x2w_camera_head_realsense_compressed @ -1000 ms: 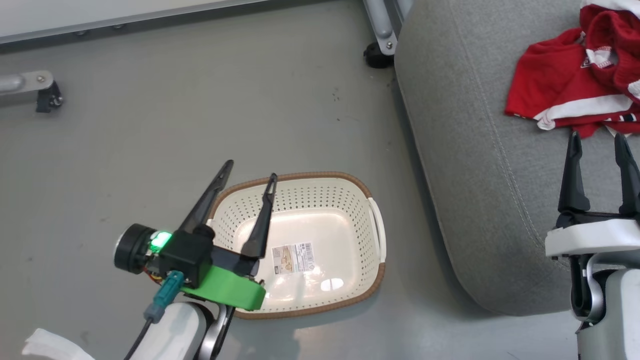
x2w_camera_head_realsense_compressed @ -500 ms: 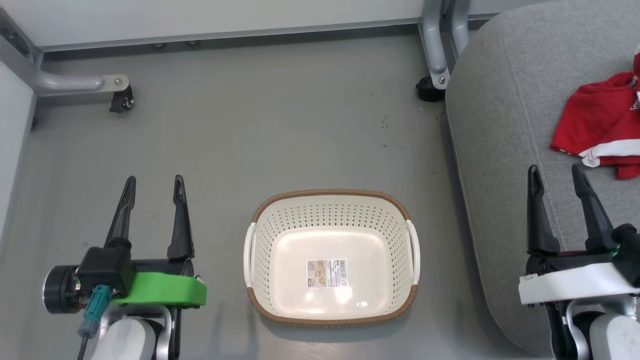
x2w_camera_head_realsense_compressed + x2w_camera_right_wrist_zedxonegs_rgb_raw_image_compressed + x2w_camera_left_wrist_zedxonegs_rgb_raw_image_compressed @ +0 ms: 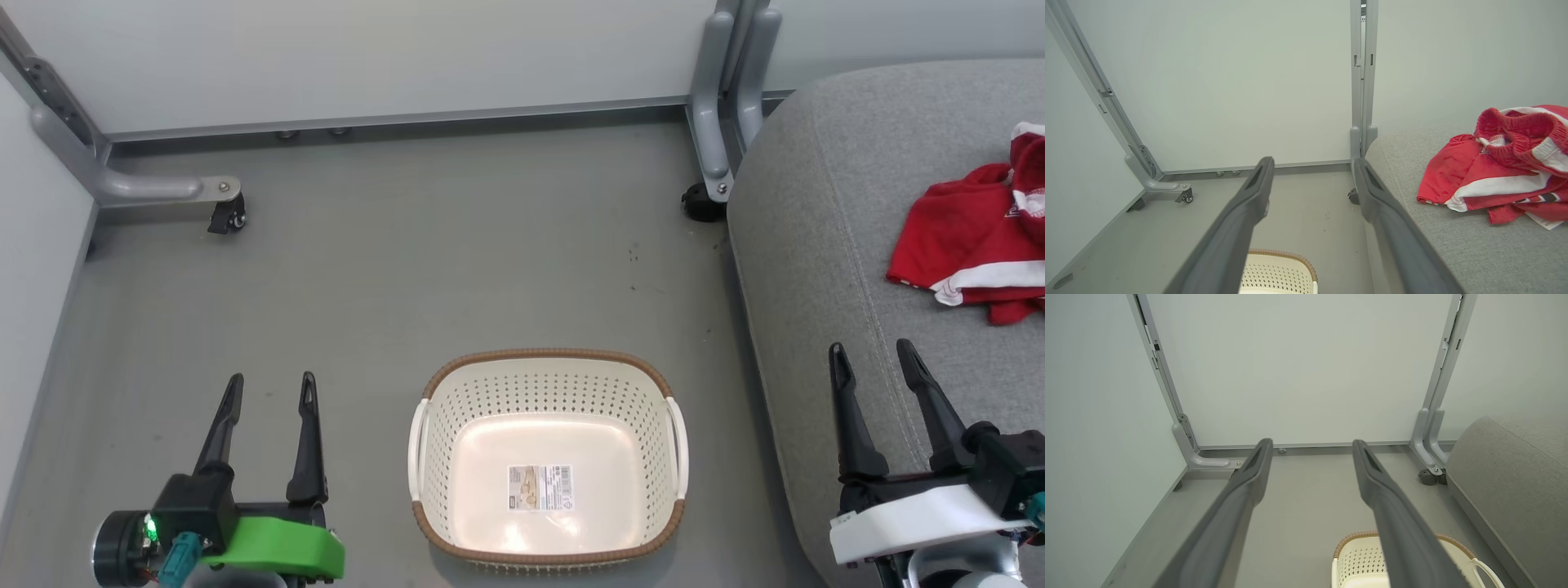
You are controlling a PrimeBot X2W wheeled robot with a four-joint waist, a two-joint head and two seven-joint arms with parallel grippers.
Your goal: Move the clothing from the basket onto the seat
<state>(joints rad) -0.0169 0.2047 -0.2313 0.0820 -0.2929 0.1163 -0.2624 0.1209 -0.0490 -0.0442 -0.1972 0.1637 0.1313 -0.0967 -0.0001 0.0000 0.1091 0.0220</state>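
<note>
Red, white-striped fabric clothing (image 3: 1494, 171) is shown heaped on the grey upholstered seat (image 3: 1453, 253). A cream perforated plastic basket (image 3: 1278, 273), brown-rimmed, is framed low between the parted dark fingers of the right gripper (image 3: 1312, 162).

From my station, the clothing (image 3: 971, 245) runs off the right edge of the head view, so I can't count the garments or see how far the heap reaches. A pale mark on it at that edge is too small to make out. The seat (image 3: 816, 286) is cut by the right and bottom edges. The print on the sticker (image 3: 540, 487) inside the basket (image 3: 547, 388) is too fine for me to read. In the left wrist view the basket (image 3: 1355, 559) shows just its far rim and one handle, with the rest lost below the frame and behind a finger. The arms behind the left pincer (image 3: 272, 377) and right pincer (image 3: 869, 345) drop off the bottom edge.
</note>
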